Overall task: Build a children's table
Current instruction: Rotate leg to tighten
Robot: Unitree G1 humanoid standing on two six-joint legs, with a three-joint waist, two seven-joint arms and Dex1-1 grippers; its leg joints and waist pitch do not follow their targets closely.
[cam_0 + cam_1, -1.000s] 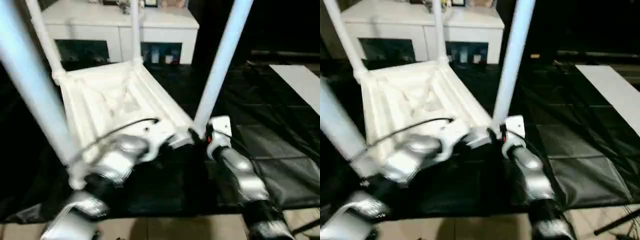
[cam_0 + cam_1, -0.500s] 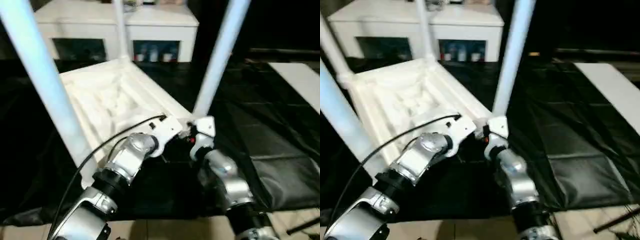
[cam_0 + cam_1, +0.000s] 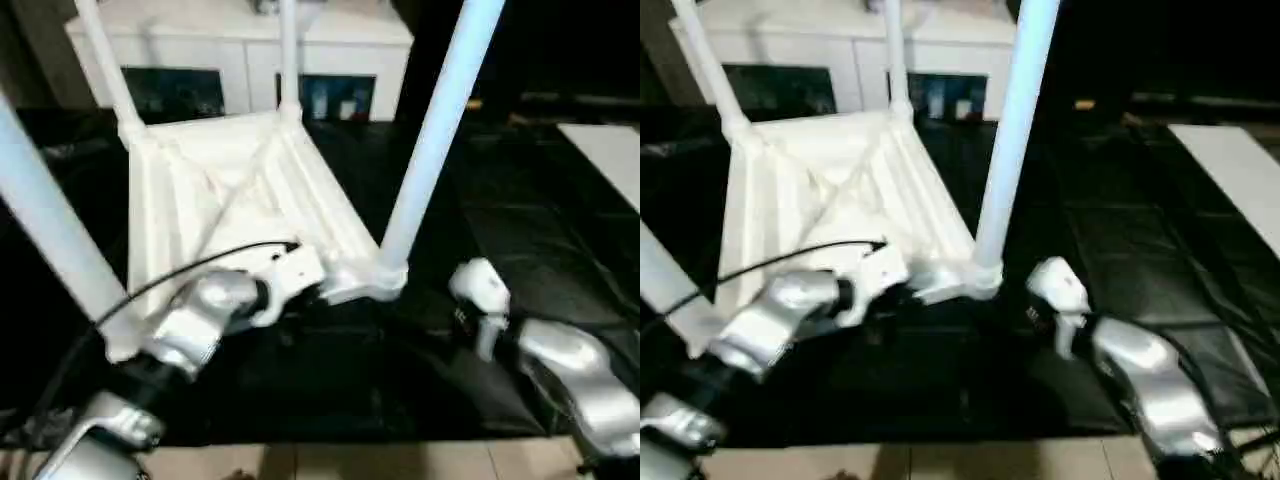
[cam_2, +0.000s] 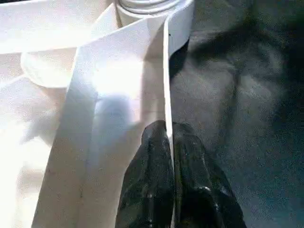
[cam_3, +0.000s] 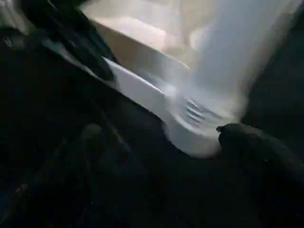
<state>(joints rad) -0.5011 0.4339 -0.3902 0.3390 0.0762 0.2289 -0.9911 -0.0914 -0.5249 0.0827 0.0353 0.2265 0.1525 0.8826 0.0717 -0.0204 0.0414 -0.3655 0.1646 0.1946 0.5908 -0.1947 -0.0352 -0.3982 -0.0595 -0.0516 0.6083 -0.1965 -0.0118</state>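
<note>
The white children's table lies upside down on the black sheet, its ribbed underside (image 3: pixel 230 195) facing up. All of its legs stand upright in the corners, and the near right leg (image 3: pixel 430 130) is the closest to both grippers. My left gripper (image 4: pixel 168 130) is shut on the thin near rim of the table top, close to that leg's socket (image 3: pixel 385 280). My right gripper (image 3: pixel 468 310) hangs a short way right of the socket, off the table and open. One of its fingers (image 5: pixel 256 147) shows beside the rounded corner (image 5: pixel 199 128).
A white cabinet (image 3: pixel 230 40) with glass-fronted doors stands behind the table. A black sheet (image 3: pixel 520 230) covers the floor. A long flat white board (image 3: pixel 610 150) lies at the right edge. Bare tan floor (image 3: pixel 350 462) runs along the near side.
My right gripper has come away from the base of the near right leg and moved right and toward me. The left gripper stays on the rim. The camera has shifted.
</note>
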